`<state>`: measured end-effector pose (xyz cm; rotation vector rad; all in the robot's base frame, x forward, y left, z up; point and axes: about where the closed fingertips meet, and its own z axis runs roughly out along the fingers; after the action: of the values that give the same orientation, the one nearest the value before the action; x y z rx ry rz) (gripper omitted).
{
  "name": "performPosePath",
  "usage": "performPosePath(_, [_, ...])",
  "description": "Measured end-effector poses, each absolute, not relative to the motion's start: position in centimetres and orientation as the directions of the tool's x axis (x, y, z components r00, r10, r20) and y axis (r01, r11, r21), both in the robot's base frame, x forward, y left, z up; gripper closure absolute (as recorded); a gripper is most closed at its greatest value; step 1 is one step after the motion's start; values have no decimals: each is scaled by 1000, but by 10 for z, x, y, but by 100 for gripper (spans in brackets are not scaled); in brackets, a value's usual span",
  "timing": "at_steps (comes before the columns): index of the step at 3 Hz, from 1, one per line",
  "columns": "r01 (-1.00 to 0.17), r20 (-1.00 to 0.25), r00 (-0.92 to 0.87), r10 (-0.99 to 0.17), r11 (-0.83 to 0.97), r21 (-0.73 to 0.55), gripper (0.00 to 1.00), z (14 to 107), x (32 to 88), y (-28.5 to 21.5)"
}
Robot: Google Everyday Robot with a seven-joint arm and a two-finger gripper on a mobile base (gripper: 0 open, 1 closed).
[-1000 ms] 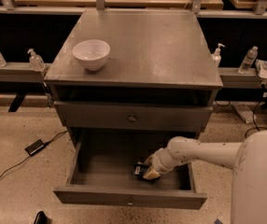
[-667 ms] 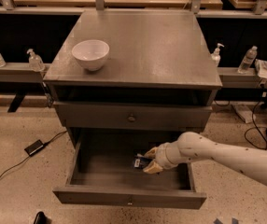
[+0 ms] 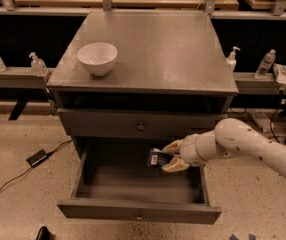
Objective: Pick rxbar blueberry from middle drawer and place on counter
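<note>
Claw [image 3: 169, 155] clamping snack bar [image 3: 157, 158] by its right end, hanging inside open drawer [image 3: 133, 211], far-right part, just under upper drawer front [image 3: 108, 125].

Risks:
- bar sticking out left, prob. clipping that front or counter [image 3: 153, 49] lip going up
- thin pinch (maybe wrapper only) slipping
- bowl [image 3: 97, 58] sitting left on counter, so aiming right

A robotics lab: speckled floor [image 3: 13, 154], sanitizer bottles [image 3: 37, 64] on ledges [image 3: 10, 74], a loose power brick [image 3: 36, 158]; the gripper [image 3: 169, 156] holds the rxbar blueberry [image 3: 157, 158] over the middle drawer [image 3: 128, 186].
</note>
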<state>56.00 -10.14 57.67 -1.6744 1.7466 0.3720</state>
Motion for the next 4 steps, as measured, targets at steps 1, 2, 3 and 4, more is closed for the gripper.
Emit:
performPosePath(1, [-970,-622,74,-779,88,-227,100,635,564,-119])
performPosePath(2, [-978,-570,119,-813,3,-208,100,694,571,-147])
performPosePath(3, [-977,-522,189,-832,-105,-187,100,732,550,-160])
performPosePath(4, [-962,-504,271,-820,-216,-167,100,763,527,-166])
